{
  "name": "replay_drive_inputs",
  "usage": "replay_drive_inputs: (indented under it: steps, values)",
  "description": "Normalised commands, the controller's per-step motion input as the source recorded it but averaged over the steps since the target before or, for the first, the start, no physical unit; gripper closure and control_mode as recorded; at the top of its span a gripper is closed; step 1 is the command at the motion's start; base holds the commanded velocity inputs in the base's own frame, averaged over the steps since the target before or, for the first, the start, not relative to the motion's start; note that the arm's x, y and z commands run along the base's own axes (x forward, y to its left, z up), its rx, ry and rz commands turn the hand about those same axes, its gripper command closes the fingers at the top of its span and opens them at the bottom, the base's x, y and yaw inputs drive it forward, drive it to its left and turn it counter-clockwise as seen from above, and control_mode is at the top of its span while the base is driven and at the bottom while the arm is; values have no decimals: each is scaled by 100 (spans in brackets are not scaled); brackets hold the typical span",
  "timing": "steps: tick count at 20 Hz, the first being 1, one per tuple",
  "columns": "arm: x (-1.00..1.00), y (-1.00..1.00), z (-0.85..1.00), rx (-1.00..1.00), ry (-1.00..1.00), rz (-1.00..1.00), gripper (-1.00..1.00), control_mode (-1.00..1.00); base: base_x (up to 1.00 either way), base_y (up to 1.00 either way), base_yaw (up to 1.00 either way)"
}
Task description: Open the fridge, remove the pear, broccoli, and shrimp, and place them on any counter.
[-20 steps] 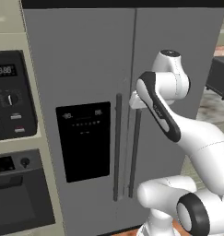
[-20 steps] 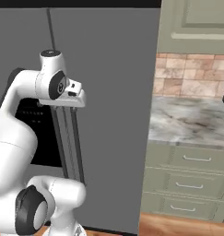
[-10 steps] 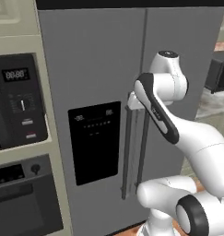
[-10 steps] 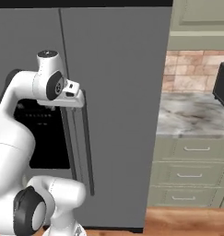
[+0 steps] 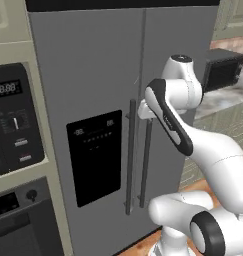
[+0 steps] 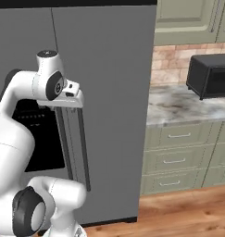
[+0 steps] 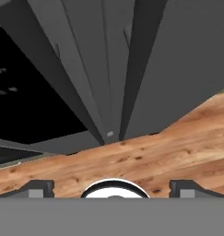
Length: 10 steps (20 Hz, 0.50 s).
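The grey fridge [image 5: 93,75] stands shut, its two long dark handles [image 5: 132,155] side by side at the door seam and the black dispenser panel [image 5: 95,157] on the left door. My gripper [image 5: 141,114] hangs at the top of the handles [image 6: 74,143], pointing down along them. In the hand view both handles [image 7: 132,69] run away toward the wooden floor, and my gripper [image 7: 112,189] is open with nothing between its fingertips [image 7: 37,189]. The pear, broccoli and shrimp are hidden behind the closed doors. The marbled counter [image 6: 188,109] lies right of the fridge.
A black wall oven [image 5: 13,125] with a digital display stands left of the fridge. A black toaster oven [image 6: 211,74] sits on the counter, over sage-green drawers [image 6: 178,152]. Wooden floor [image 6: 178,213] stretches in front of the cabinets.
The base has moved, so both base views shifted and the toaster oven has come fully into view. The hand stays at the handle tops, jaws wide open.
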Motion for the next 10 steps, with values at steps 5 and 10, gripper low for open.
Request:
replay_drive_inputs:
  steps: [5, 10]
  values:
    - [0, 0, 0, 0, 0, 0, -100, 100, -49, 33, -29]
    - [0, 0, 0, 0, 0, 0, -100, 100, -31, 45, -21]
